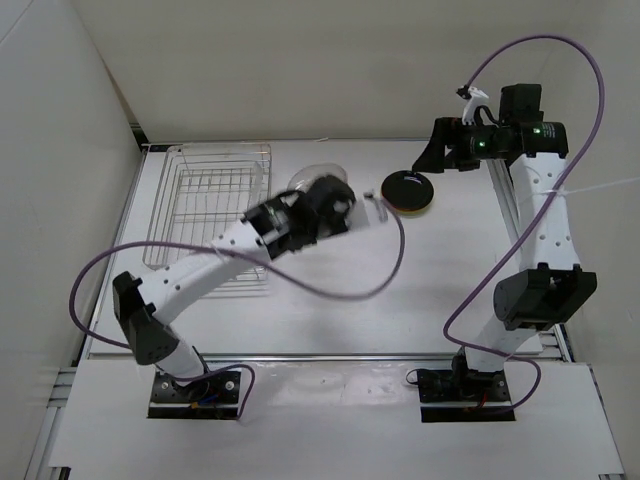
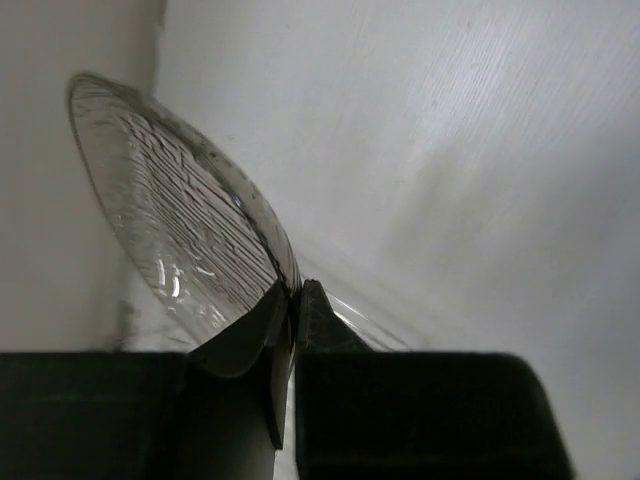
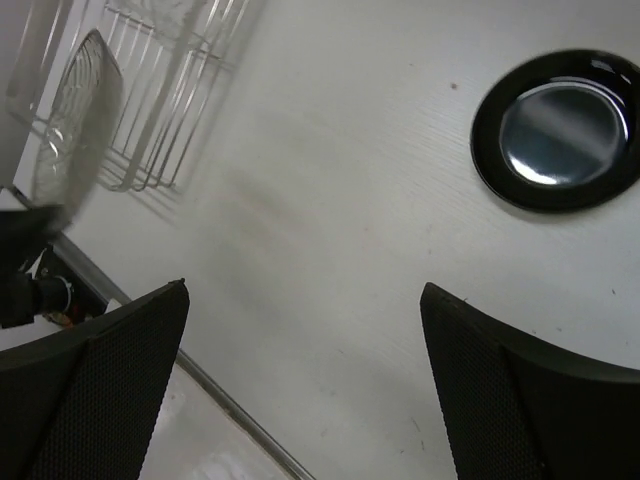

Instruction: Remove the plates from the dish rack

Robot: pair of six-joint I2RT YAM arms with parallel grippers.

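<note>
Left fingers (image 2: 250, 345) pinching clear glass plate (image 2: 170, 210) rim, ridged, tilted on edge

One dish rack (image 1: 205, 185), one clear plate (image 2: 170, 210), one black plate (image 3: 560, 130).

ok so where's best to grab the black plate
Probably its rim, from straight above, one finger inside and one outside: the black plate lies flat, face up and shallow, so only the raised rim offers an edge to pinch.
</note>
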